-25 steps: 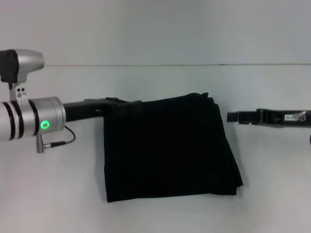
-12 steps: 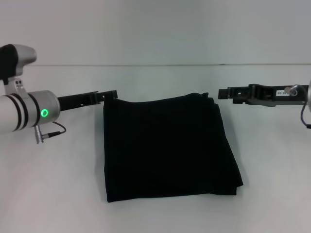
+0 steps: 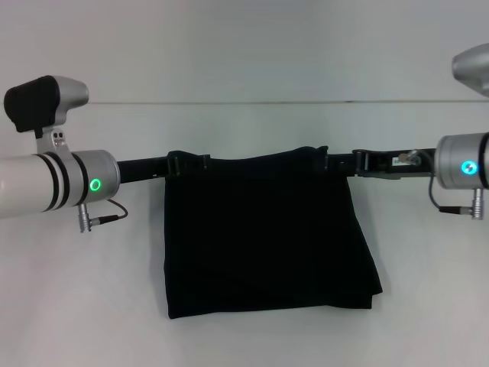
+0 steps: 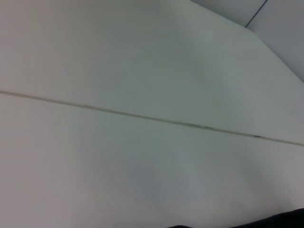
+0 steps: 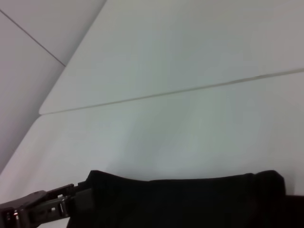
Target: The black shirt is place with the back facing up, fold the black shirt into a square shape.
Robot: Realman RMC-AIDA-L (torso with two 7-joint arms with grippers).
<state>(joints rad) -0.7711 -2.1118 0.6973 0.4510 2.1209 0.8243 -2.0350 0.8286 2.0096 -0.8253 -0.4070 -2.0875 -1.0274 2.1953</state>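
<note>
The black shirt (image 3: 267, 237) lies folded into a rough square on the white table, plain side up, with no print showing. My left gripper (image 3: 189, 163) reaches in from the left and sits at the shirt's far left corner. My right gripper (image 3: 340, 162) reaches in from the right and sits at the far right corner. The right wrist view shows the shirt's far edge (image 5: 180, 204) and the left gripper (image 5: 45, 206) at its end. The left wrist view shows mostly bare table.
The white table (image 3: 244, 336) has a thin seam line (image 3: 244, 102) running across behind the shirt. Both forearms, the left with a green light and the right with a blue one, hang low over the table at the left (image 3: 95, 184) and right (image 3: 467, 168).
Both arms have moved inward. The left gripper, drawn back half a second ago, is again at the far left corner. The right gripper has come from beside the shirt to its far right corner.
</note>
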